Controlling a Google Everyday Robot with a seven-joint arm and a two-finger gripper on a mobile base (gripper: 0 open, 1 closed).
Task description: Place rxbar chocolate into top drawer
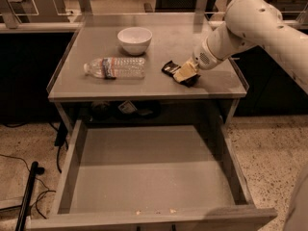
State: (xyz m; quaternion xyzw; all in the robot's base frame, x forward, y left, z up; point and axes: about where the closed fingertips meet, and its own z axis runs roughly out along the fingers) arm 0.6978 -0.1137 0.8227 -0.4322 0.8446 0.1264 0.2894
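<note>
**Grey table station, drawer out: one moment**

1. Gripper (184, 73): pale, at the end of a white arm (250, 25) that reaches in from 2 o'clock. It is down at the tabletop, at 3 o'clock from the table's middle, set on top of the bar. Whether it is clenched or released cannot be told.
2. Rxbar chocolate (169, 68): black wrapper, lying flat on the grey table (163, 47), partly covered by the gripper. One dark end shows at the gripper's 10 o'clock side, another at its 5 o'clock side.
3. Top drawer (149, 177): grey metal, pulled fully out below the table's front edge at 6 o'clock, bottom bare. The bar is not in it.
4. White bowl (134, 39): upright, at 12 o'clock on the tabletop.
5. Clear water bottle (117, 67): on its side at 9 o'clock, cap pointing to 9 o'clock, well apart from the bar.
</note>
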